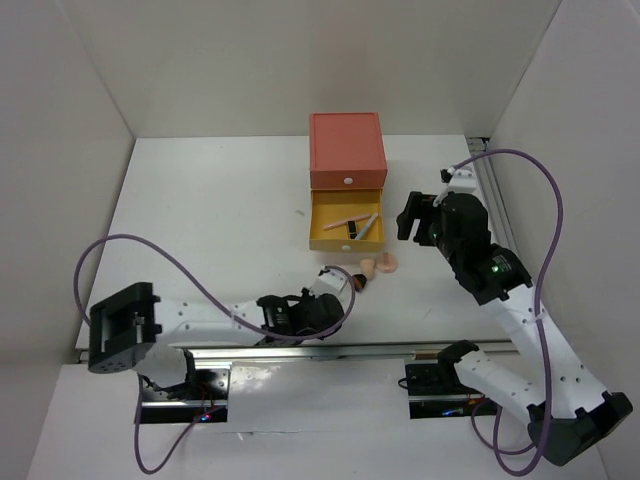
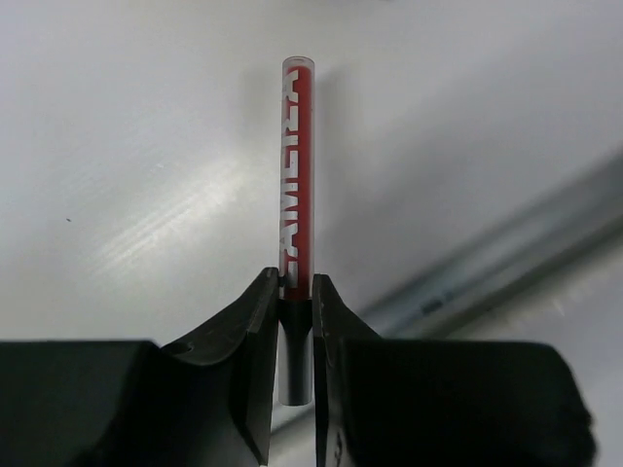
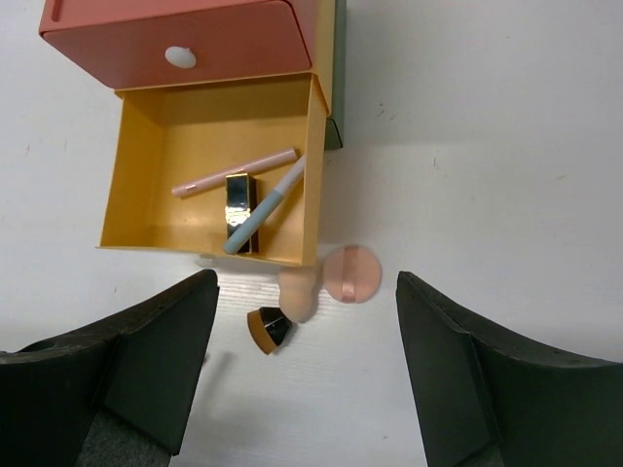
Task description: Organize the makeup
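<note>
The red tube [image 2: 299,165] is thin and see-through, with red inside and a dark cap at one end. White block letters run all along it, but they stand sideways and I cannot read the word for sure. The left pincer [image 2: 296,287] is clenched on the tube right by the dark cap, and the long red part sticks out past the tips. Under it is the white bench [image 2: 117,146], with a metal rail [image 2: 487,272] off to one side.

Only the left wrist view shows the letters. From above, the left pincer [image 1: 350,284] is low over the bench, just beside two peach sponges, and the tube is too small to make out there.

The right wrist view shows more. The yellow drawer [image 3: 117,175] is pulled out under a shut coral drawer [image 3: 234,39] with a white knob [image 3: 180,56]. Inside lie a pink pencil [image 3: 234,173], a blue pencil [image 3: 268,206] and a black and gold lipstick [image 3: 238,209], and the blue pencil crosses over the lipstick. No writing shows on them.

In front of the drawer lie a round sponge [image 3: 350,273] and a pointed sponge [image 3: 300,295]. A small brown and black thing [image 3: 270,330] sits touching the pointed one, and I cannot tell what it is.

The right pincer [image 3: 307,282] is spread wide and holds nothing. From above, it hangs beside the drawer box [image 1: 347,150].
</note>
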Robot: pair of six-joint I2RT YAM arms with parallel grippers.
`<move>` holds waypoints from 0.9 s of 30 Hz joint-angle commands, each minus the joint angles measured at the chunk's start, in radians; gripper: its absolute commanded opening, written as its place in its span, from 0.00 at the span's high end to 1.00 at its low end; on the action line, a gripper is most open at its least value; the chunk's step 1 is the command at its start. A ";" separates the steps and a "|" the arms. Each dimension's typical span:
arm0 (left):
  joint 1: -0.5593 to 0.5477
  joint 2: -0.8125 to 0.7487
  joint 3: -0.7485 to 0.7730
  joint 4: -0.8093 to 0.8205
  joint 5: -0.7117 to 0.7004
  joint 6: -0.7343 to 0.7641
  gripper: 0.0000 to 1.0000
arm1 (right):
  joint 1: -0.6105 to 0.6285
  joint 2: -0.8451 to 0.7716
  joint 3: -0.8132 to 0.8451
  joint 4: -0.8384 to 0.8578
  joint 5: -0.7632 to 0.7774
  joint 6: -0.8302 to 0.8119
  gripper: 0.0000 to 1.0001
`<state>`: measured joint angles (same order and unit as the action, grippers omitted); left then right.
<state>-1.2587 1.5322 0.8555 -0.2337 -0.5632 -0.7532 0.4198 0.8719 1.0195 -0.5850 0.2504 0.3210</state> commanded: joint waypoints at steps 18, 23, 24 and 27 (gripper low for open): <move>0.381 0.043 0.585 -0.042 0.455 0.741 1.00 | -0.137 0.039 -0.035 0.043 0.062 0.023 0.15; 0.432 0.163 0.701 -0.064 0.532 0.893 1.00 | -0.168 0.059 -0.035 0.034 0.053 0.023 0.15; 0.432 0.177 0.712 -0.079 0.543 0.906 1.00 | -0.168 0.059 -0.035 0.025 0.053 0.023 0.15; 0.458 0.220 0.732 -0.079 0.569 0.917 1.00 | -0.168 0.070 -0.024 0.025 0.062 0.023 0.15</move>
<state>-0.8089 1.7355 1.5299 -0.3080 -0.0769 0.0883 0.2573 0.9348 0.9890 -0.5766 0.2985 0.3340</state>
